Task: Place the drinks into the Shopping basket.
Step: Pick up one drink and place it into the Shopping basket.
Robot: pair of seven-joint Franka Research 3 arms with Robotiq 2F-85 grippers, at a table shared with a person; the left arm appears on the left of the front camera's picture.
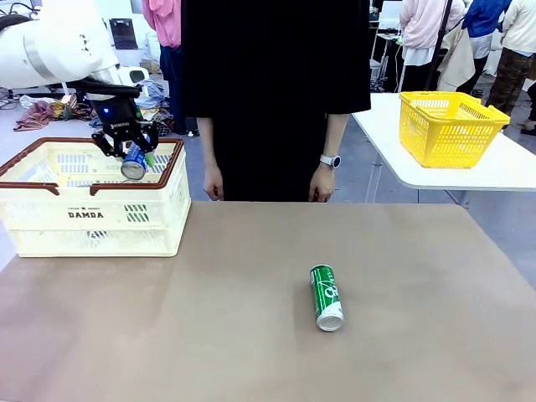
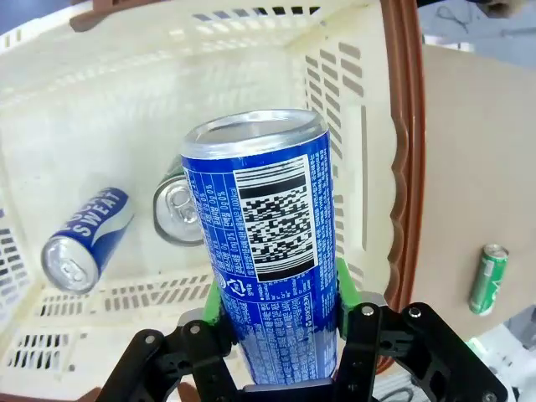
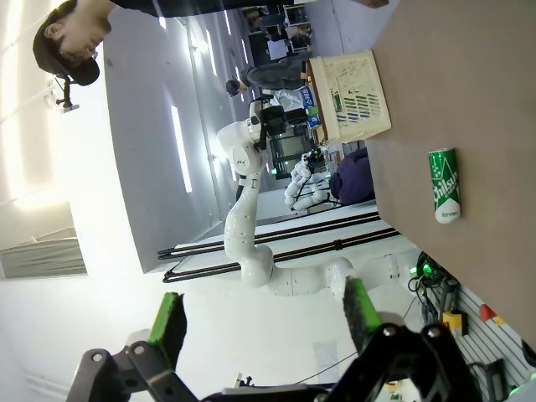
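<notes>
My left gripper (image 1: pixel 134 154) hangs over the cream-white Shopping basket (image 1: pixel 50 224) at the table's left, shut on a blue can (image 1: pixel 134 162) with white print. In the left wrist view the blue can (image 2: pixel 268 251) stands between the green pads (image 2: pixel 342 285), above the basket's floor (image 2: pixel 100 126). Two more cans lie inside: a blue one (image 2: pixel 86 237) and a silvery one (image 2: pixel 177 211). A green can (image 1: pixel 326 296) lies on its side on the table, right of centre; it is also the green can (image 3: pixel 445 185) in the right wrist view. My right gripper (image 3: pixel 265 314) is open, off the table.
A person in black stands at the far edge, hands (image 1: pixel 213 182) hanging by the table. A yellow mesh basket (image 1: pixel 450 127) sits on a white table at the back right. The brown tabletop (image 1: pixel 251 318) spreads wide around the green can.
</notes>
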